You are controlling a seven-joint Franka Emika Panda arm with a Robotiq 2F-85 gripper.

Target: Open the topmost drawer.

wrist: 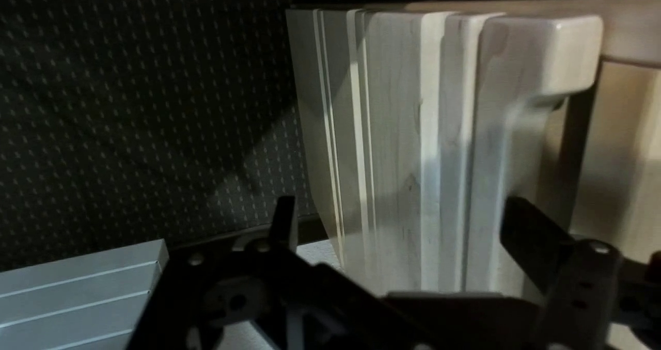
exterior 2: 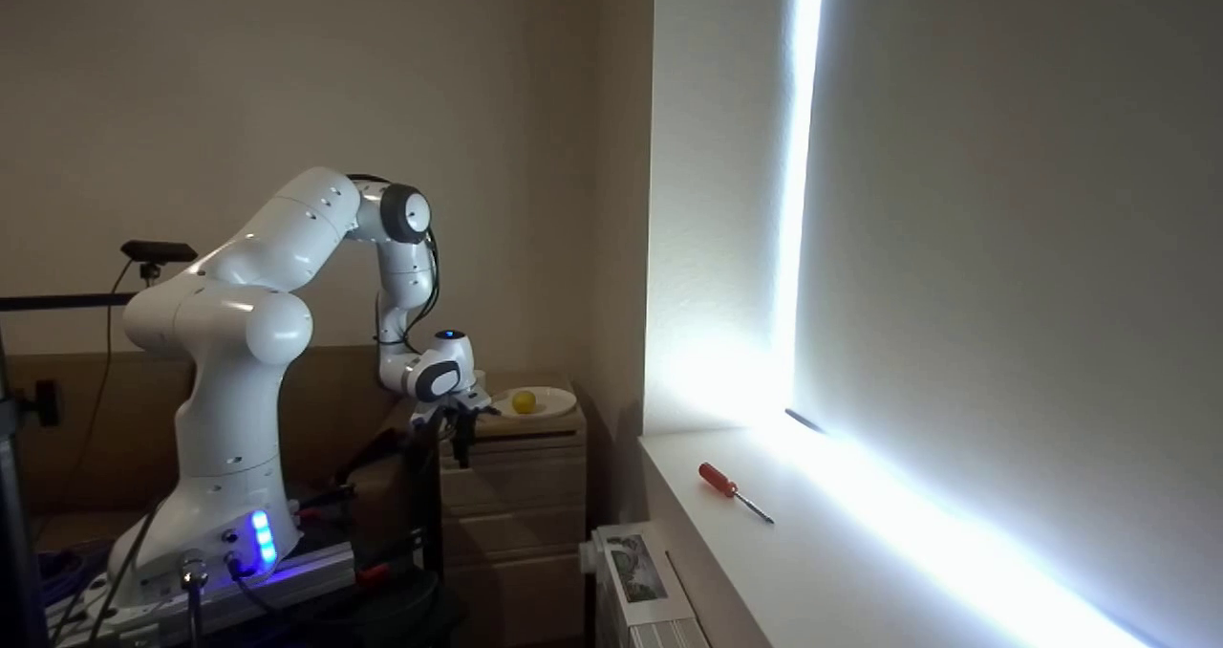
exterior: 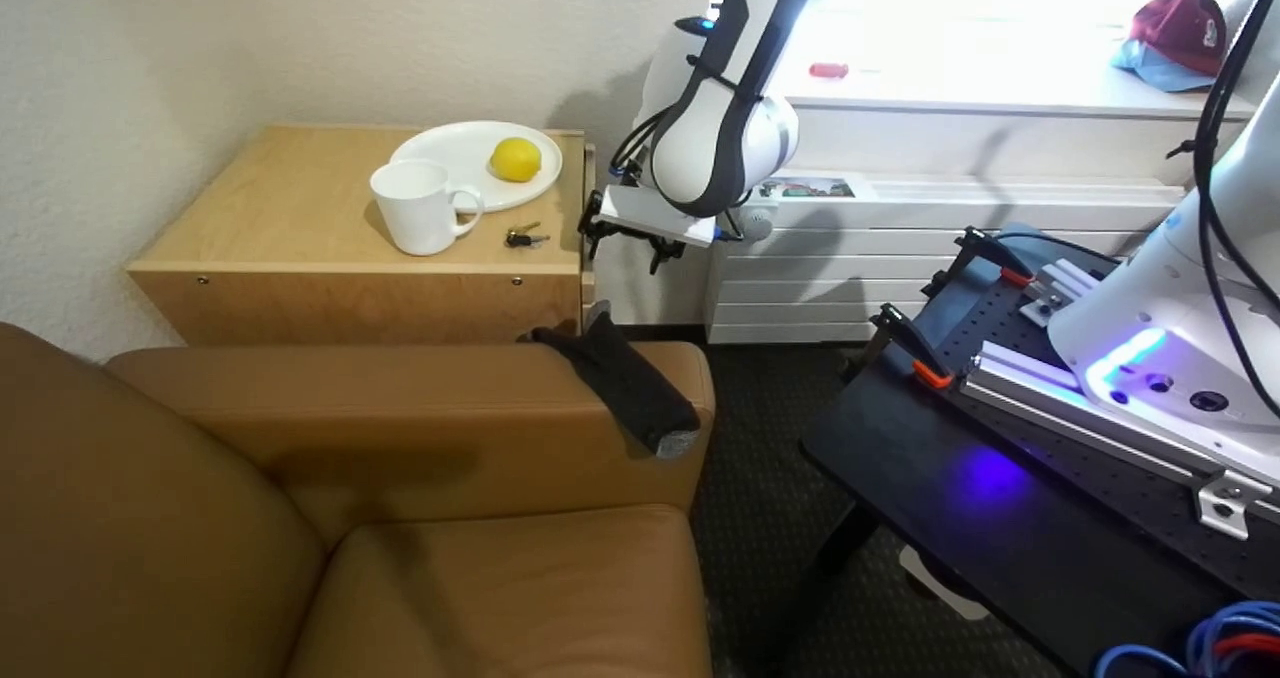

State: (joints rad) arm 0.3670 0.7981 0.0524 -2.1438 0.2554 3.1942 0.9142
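Currently, Robotiq gripper (wrist: 400, 210): I have its jaws well apart, as my wrist view shows, at the front of the nightstand (exterior: 300, 198).
Topmost drawer (wrist: 488, 159): its light wood front panel lies between the jaws in that view, with a dark gap behind its scooped upper edge; lower drawer fronts (wrist: 392, 133) show between the jaws too.
Inner finger (wrist: 534, 236): I see its tip overlapping that scooped edge; whether it touches the wood, I cannot tell.
Outer finger (wrist: 283, 221): out beyond the drawer faces, on the dark carpet's (wrist: 129, 107) side.
Plate (exterior: 460, 148): white, on the nightstand's top, near the jaws and higher, bearing a lemon (exterior: 516, 159).
Mug (exterior: 412, 213): white, upright, on the same top, farther from the jaws than the keys (exterior: 522, 240).
Sock (exterior: 630, 383): dark, over the leather sofa armrest (exterior: 400, 388), below the jaws in an exterior view.
Radiator (exterior: 900, 248): white, across the jaws from the nightstand.
Screwdriver (exterior 2: 717, 479): red-handled, on the windowsill (exterior 2: 764, 572), well apart from the jaws.
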